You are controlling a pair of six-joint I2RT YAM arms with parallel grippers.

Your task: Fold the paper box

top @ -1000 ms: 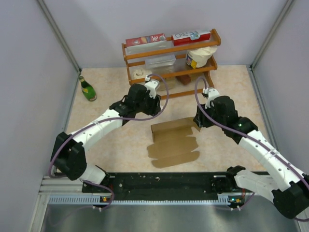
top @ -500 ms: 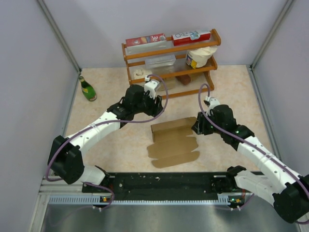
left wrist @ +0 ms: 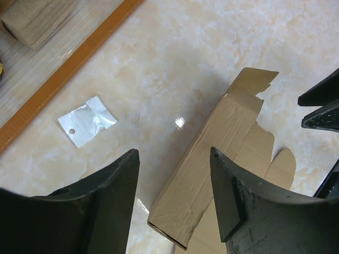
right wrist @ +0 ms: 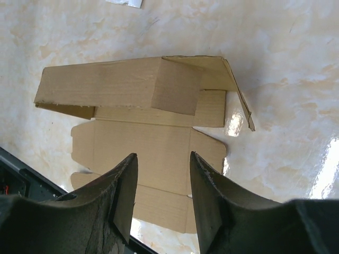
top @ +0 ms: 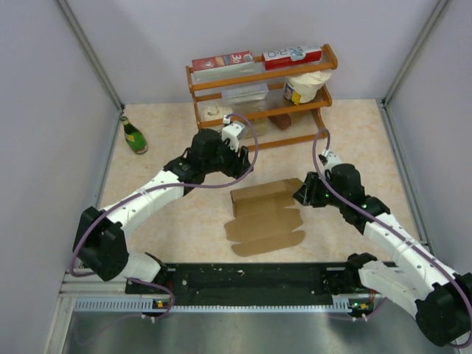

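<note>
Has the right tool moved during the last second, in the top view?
Yes. The right tool has shifted toward the arm bases, away from the wooden rack, and is beside the right end of the paper box.

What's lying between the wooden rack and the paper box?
A small clear plastic bag, lying flat, touching neither the rack nor the paper box. Left wrist view shows it.

The left arm (top: 147,195) and right arm (top: 391,236) stretch forward, angled inward; the left gripper (left wrist: 175,159) and right gripper (right wrist: 161,159) each have their fingers spread apart.
</note>
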